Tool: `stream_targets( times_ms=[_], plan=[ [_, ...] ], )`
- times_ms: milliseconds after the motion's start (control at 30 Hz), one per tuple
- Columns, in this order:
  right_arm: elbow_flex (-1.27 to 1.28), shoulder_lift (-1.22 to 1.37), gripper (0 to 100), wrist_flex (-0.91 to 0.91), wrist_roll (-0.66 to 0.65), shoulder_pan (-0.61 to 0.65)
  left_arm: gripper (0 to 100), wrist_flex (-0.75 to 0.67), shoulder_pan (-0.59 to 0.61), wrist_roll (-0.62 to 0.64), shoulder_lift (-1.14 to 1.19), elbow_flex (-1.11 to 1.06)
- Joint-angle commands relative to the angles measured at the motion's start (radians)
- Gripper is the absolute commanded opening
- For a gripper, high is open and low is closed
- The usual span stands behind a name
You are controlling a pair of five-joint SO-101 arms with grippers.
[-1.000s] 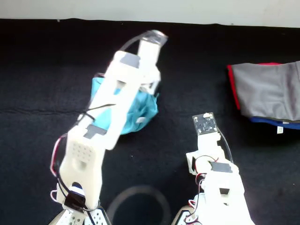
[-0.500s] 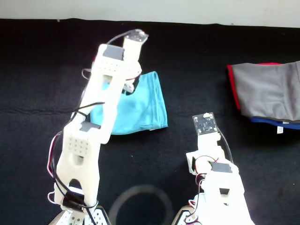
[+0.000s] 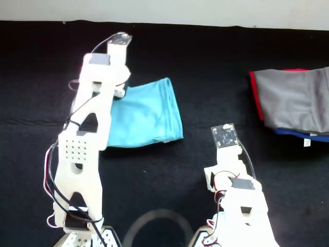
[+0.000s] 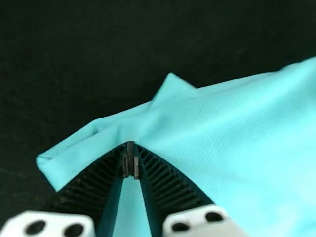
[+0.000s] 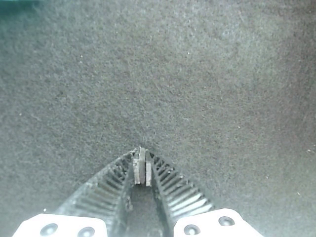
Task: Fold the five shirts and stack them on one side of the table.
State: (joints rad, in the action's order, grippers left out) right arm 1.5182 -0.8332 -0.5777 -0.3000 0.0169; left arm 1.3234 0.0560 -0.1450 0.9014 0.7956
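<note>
A teal shirt (image 3: 146, 116) lies spread on the black table, left of the middle. My left gripper (image 4: 130, 160) is shut with nothing in it, over the teal shirt (image 4: 237, 148) at its left edge, and in the high view the left gripper (image 3: 119, 92) sits at that same edge. My right gripper (image 5: 140, 168) is shut with nothing in it, just above bare black cloth near the table's front. A stack of folded shirts (image 3: 293, 100) lies at the right edge, grey on top with red and blue layers showing under it.
The right arm's wrist (image 3: 226, 136) stands between the teal shirt and the stack. Bare black cloth (image 3: 221, 67) stretches from the shirt to the stack, and more lies to the left of the left arm (image 3: 31, 103). A white wall (image 3: 205, 13) borders the far edge.
The left arm has swung left and pulled the teal shirt from a bunched heap into a flat spread. The right arm has not moved.
</note>
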Motion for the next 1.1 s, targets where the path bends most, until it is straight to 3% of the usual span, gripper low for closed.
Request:
stream_targets(
  times_ms=[0,567,867,1067],
  plan=[
    [0.004,0.004,0.8,0.024,-0.003,-0.030,1,-0.012,0.033,-0.058,-0.002,0.010],
    [0.004,0.004,0.8,0.024,-0.003,-0.030,1,-0.006,0.122,-0.077,-0.087,0.010],
    [-0.005,-0.004,1.3,0.010,-0.003,-0.030,1,0.193,0.119,-0.075,-0.291,0.010],
    [-0.248,-0.005,1.3,-0.254,-0.003,-0.030,1,0.402,0.119,-0.075,-0.417,0.010]
  ],
)
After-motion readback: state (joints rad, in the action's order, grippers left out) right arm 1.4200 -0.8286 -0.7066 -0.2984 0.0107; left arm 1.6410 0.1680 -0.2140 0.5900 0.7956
